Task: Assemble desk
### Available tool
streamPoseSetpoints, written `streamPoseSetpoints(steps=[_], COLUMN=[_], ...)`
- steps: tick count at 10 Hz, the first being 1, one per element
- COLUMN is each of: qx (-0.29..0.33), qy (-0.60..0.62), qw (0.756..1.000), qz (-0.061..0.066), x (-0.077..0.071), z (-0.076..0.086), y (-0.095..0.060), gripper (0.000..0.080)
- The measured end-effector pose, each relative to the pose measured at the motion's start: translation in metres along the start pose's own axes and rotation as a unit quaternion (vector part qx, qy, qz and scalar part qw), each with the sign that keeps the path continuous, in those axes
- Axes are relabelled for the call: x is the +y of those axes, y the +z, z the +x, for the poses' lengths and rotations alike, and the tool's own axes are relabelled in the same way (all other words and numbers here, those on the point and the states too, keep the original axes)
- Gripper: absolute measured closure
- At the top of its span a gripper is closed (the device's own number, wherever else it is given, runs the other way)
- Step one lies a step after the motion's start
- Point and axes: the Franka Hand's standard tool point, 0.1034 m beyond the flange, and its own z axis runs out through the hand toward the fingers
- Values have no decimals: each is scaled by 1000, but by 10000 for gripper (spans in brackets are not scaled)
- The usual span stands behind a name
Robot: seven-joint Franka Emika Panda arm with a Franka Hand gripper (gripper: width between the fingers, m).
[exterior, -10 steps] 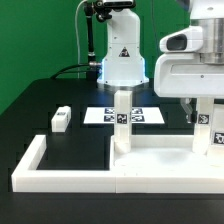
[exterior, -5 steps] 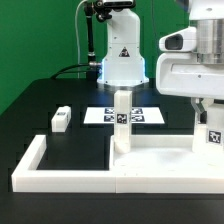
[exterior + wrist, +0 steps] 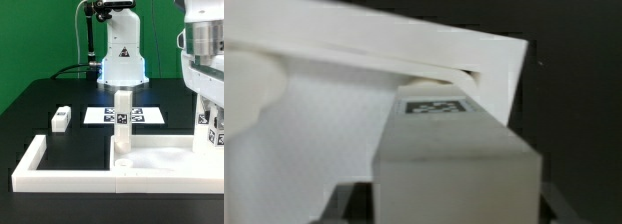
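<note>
The white tabletop lies flat inside the rail. One white leg with tag markers stands upright at its far corner on the exterior view's left. My gripper is in front of a second tagged leg that stands upright at the far corner on the exterior view's right, shut on a third one. In the wrist view this leg fills the space between my gripper's dark fingers, with the tabletop beyond it. A fourth leg lies loose on the black table at the exterior view's left.
A long white U-shaped rail borders the tabletop in front and on the exterior view's left. The marker board lies flat behind the standing leg. The arm's white base stands at the back.
The jaws have closed onto the leg at the exterior view's right. The hand has since turned; the other legs have not moved.
</note>
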Motion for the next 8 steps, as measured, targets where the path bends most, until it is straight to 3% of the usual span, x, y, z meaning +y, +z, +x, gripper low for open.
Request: streamPoseSetpoints(steps=[1, 4, 5, 6, 7, 8], qx=[-4, -3, -2, 8, 8, 9], qy=[51, 48, 42, -78, -168, -183], qw=[999, 999, 999, 997, 986, 983], qz=[16, 16, 15, 4, 6, 8], x=[3, 3, 4, 2, 0, 2], z=[2, 3, 2, -2, -8, -12], y=[0, 0, 1, -1, -1, 0], gripper=[508, 500, 310, 310, 181, 159])
